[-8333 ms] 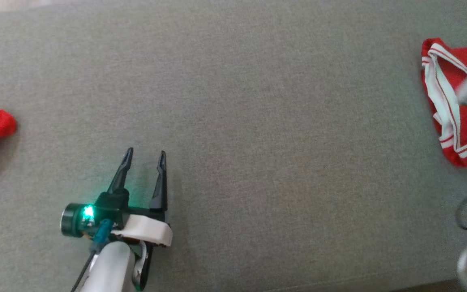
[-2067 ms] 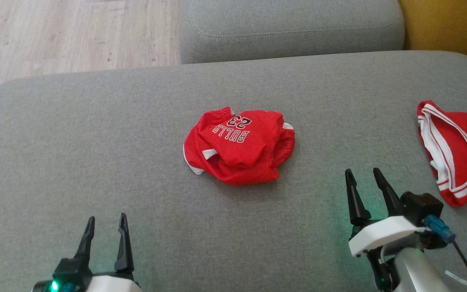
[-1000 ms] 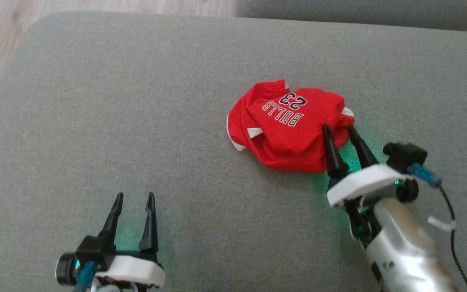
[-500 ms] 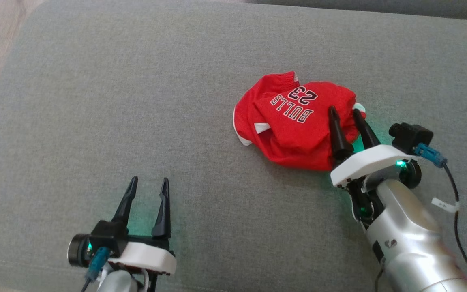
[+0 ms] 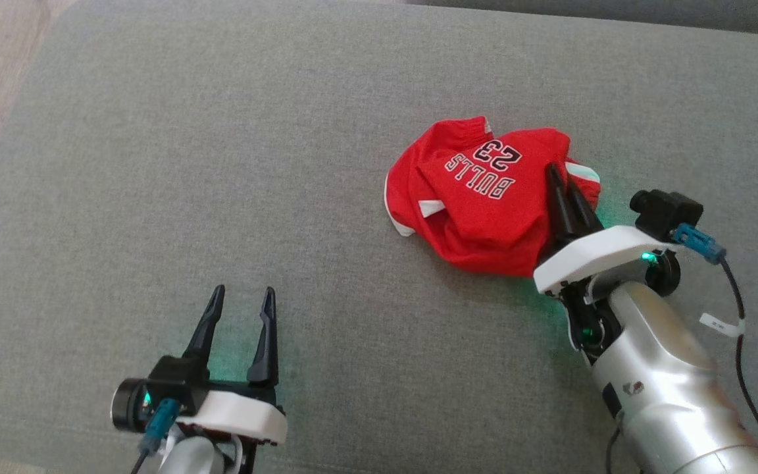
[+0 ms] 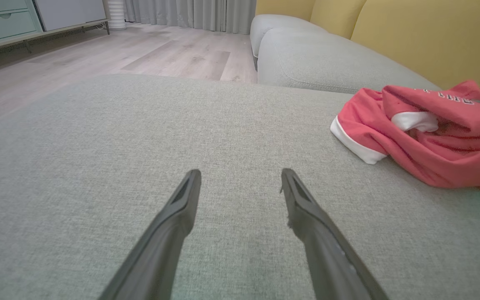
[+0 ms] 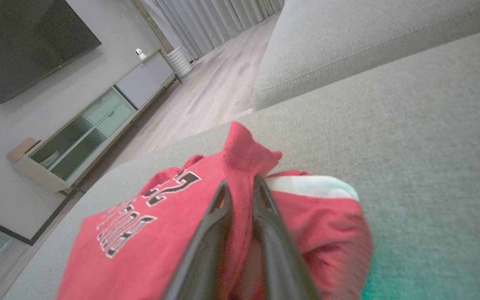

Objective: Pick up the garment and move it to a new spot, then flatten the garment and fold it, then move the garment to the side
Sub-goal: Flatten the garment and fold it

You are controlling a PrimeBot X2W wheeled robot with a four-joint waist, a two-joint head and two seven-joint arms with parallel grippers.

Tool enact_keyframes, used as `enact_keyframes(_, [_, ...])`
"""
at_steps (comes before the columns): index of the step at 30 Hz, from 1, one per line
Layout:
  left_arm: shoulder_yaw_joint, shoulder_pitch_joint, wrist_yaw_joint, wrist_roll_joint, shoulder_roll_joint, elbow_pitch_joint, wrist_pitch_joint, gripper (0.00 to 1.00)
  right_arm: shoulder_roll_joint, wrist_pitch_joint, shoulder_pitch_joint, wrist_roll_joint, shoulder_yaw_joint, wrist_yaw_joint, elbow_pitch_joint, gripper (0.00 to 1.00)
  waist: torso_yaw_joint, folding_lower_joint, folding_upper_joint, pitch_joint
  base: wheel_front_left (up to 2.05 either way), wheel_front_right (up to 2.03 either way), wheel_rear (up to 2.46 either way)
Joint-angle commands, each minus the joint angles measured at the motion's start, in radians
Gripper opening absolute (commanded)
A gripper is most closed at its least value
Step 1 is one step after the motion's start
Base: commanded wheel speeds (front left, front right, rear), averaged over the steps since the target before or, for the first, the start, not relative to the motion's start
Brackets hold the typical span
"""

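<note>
Change since half a second earlier: right hand (image 5: 562,179) fingers, then standing apart over the garment's right edge, have drawn close together on it. Left hand and garment unchanged in place.

Item 1. Garment (image 5: 484,210): red jersey with white trim, lettered "BULLS 23", the lettering upside down in the head view. Crumpled in a heap, lying on the seat cushion (image 5: 221,164), right of centre in that view.

Item 2. Right hand (image 7: 241,182): pinching a raised ridge of red cloth at the garment's (image 7: 148,233) right side; the cloth stands up between the two fingers. White trim lies just beside the grip.

Item 3. Left hand (image 5: 243,290): fingers spread, holding nothing, low over bare cushion, well apart from the garment. In the left wrist view this hand (image 6: 241,172) points across the cushion (image 6: 98,146), with the garment (image 6: 431,146) off to its right.

Item 4. Surroundings: second grey cushion (image 6: 327,62), yellow backrest (image 6: 411,33), wooden floor (image 6: 161,50), pale cabinet (image 7: 77,141), dark screen (image 7: 23,37) on the wall.
</note>
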Motion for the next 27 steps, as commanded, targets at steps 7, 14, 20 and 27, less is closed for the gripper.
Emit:
enact_keyframes(7, [0.036,-0.011,0.004,-0.003,0.004,-0.015,-0.008,1.0,0.009,-0.004,-0.027,-0.036,-0.065,-0.001,-0.131,0.0,-0.009,-0.0001,0.0,-0.043,0.0,0.0,0.0])
enact_keyframes(14, [0.056,0.019,-0.002,-0.003,0.004,-0.012,-0.008,1.0,0.009,-0.004,-0.067,-0.157,-0.249,-0.001,-0.262,0.0,-0.038,-0.0001,0.0,-0.099,0.0,0.0,0.0])
enact_keyframes(20, [0.065,0.038,-0.005,-0.006,0.004,-0.009,-0.008,1.0,0.004,-0.004,-0.098,-0.233,-0.331,-0.001,-0.354,0.0,-0.055,-0.0001,0.0,-0.132,0.0,0.0,0.0])
enact_keyframes(27, [0.061,0.06,-0.008,-0.011,0.004,-0.009,-0.008,1.0,0.005,-0.004,-0.089,-0.302,-0.218,-0.001,-0.443,0.04,-0.052,-0.0001,0.0,-0.152,0.0,0.0,0.0])
